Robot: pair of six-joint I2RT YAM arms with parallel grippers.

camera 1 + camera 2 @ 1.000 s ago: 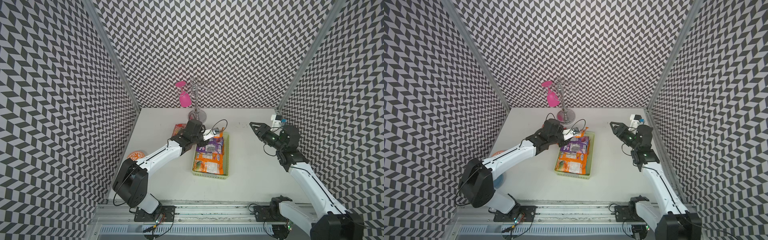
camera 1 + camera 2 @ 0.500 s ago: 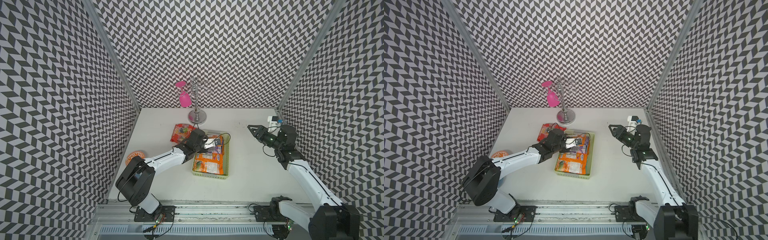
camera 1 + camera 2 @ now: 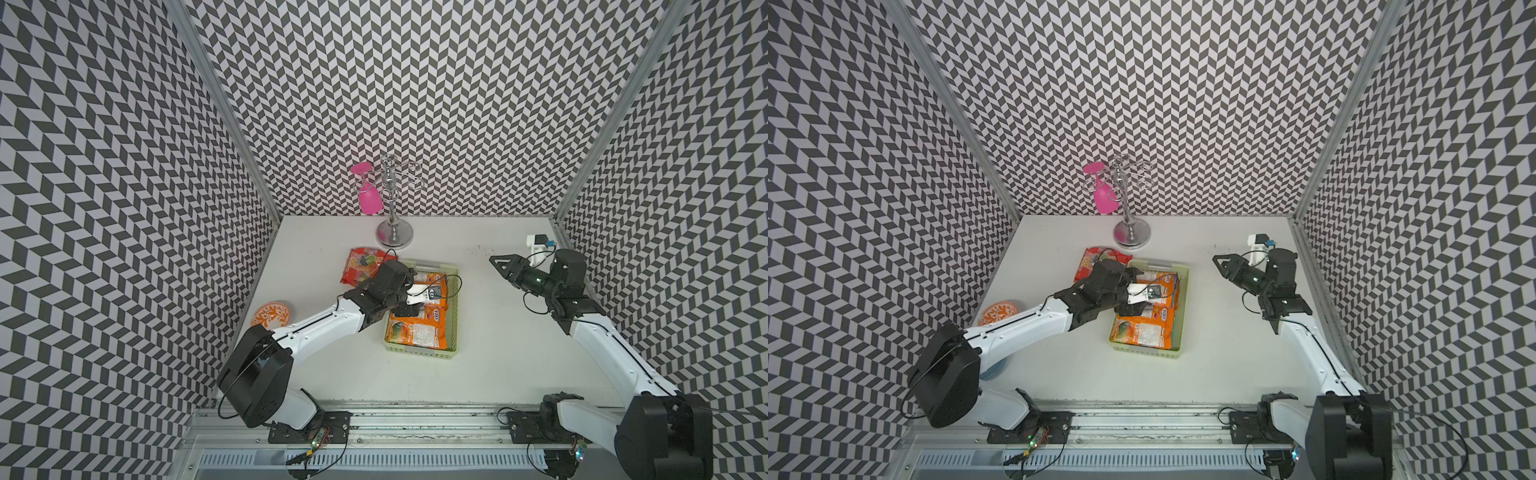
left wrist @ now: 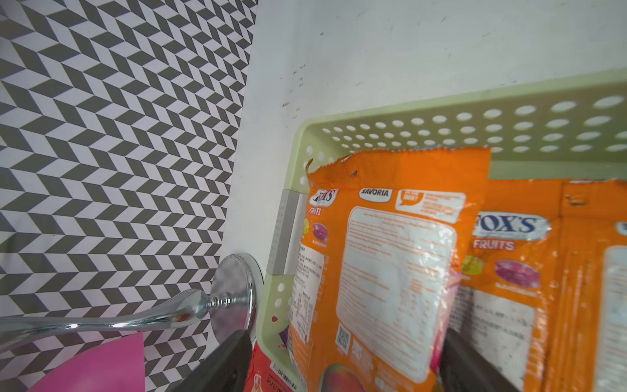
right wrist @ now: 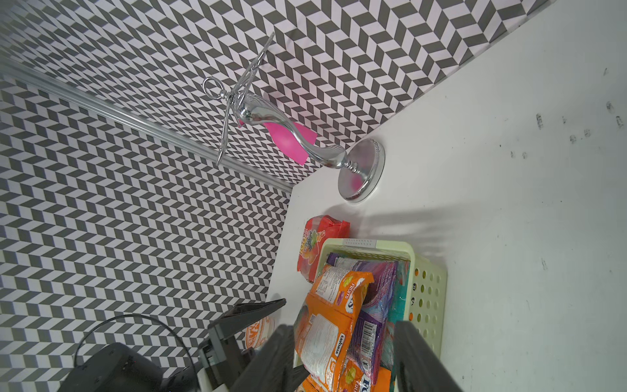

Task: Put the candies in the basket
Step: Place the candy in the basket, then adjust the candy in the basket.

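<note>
Hovering low over the far end of the basket (image 3: 455, 320), the left gripper (image 4: 344, 336) has its jaws spread wide. They straddle a propped-up orange packet (image 4: 390, 271) without clamping it, and one finger (image 4: 227, 359) sits outside the basket wall. Orange, purple and teal candies (image 5: 373, 325) lie piled inside the basket. The red bag (image 3: 360, 266) lies on the table (image 3: 498, 353) just beside the basket's far corner. The right gripper (image 3: 498, 262) hangs partly open and empty, well apart from the basket.
</note>
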